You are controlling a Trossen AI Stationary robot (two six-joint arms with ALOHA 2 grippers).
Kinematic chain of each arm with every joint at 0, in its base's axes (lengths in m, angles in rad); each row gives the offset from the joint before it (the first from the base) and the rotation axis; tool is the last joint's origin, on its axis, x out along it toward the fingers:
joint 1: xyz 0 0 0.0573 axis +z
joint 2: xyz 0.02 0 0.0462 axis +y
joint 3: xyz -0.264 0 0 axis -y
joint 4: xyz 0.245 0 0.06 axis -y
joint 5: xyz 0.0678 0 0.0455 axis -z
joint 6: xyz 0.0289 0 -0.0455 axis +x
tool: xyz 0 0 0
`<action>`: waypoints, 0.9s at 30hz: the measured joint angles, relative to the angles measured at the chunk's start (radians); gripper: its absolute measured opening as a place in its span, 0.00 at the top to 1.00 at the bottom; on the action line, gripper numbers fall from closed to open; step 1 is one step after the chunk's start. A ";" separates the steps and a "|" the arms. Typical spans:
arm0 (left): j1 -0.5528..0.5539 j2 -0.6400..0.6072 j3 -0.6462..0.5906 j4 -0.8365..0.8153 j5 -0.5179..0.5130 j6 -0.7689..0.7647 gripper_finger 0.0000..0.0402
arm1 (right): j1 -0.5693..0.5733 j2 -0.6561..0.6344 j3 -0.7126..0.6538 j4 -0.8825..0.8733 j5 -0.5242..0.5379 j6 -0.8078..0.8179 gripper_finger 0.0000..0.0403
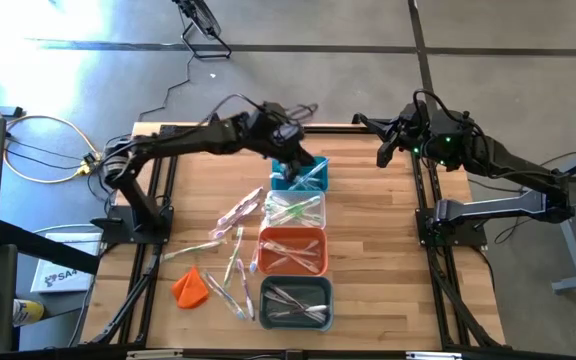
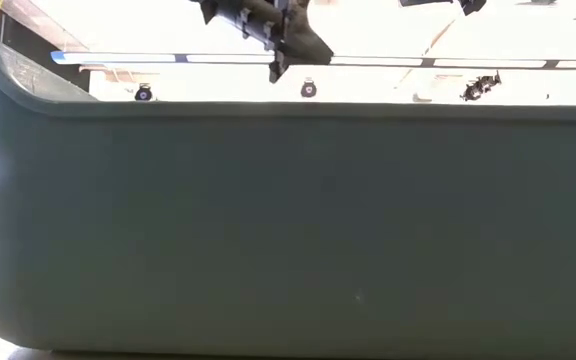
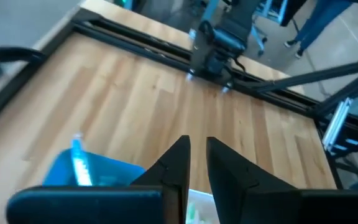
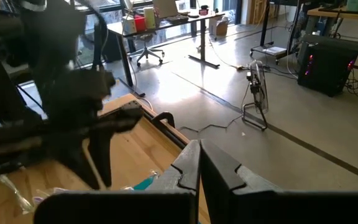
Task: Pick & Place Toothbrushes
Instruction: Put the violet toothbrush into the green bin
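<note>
Toothbrushes are part sorted, part loose; you have work left. Start at the left gripper, upper centre of the high view, hovering over the teal bin. In its wrist view the jaws stand with a narrow gap between them and something pale visible at the bottom of that gap; whether they are closing or parting, and whether a brush is held, you cannot tell from these pictures. A pale blue brush end shows standing in that teal bin in the same view.

Move outward to the right gripper, upper right of the high view, parked near the far right edge of the surface; its jaws are closed on nothing.

Down the centre of the high view runs a column of four bins. Below the teal one, the clear bin, the orange bin and the grey bin each already hold several brushes.

Left of that column, roughly a handful or more of brushes lie scattered on the bare surface, some overlapping, near an orange cloth lump at lower left.

My judgement: the task stands somewhere past the middle, with the loose group yet to be picked up. The low view is blocked by a dark bin wall and adds nothing.
</note>
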 joint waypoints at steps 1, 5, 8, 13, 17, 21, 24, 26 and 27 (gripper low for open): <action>0.010 -0.015 0.000 -0.013 0.000 0.007 0.88 | 0.000 0.000 0.000 0.000 0.000 0.000 0.99; 0.044 -0.067 0.000 -0.083 -0.021 0.051 0.89 | 0.000 0.000 0.000 0.000 0.000 0.000 0.99; 0.060 -0.098 0.000 -0.136 -0.037 0.079 0.89 | 0.000 0.000 0.000 0.000 0.000 0.000 0.99; 0.063 -0.133 0.000 -0.202 -0.123 0.128 0.89 | 0.000 0.000 0.000 0.000 0.000 0.000 0.99; 0.062 -0.140 0.000 -0.244 -0.173 0.134 0.89 | 0.000 0.000 0.000 0.000 0.000 0.000 0.99; 0.061 -0.142 0.000 -0.290 -0.173 0.150 0.89 | 0.000 0.000 0.000 0.000 0.000 0.000 0.99; 0.061 -0.145 -0.015 -0.287 -0.167 0.149 0.89 | 0.000 0.000 0.000 0.000 0.000 0.000 0.99; 0.061 -0.151 -0.037 -0.289 -0.166 0.133 0.89 | 0.000 0.000 0.000 0.000 0.000 0.000 0.99; 0.061 -0.153 -0.048 -0.278 -0.165 0.127 0.89 | 0.000 0.000 0.000 0.000 0.000 0.000 0.99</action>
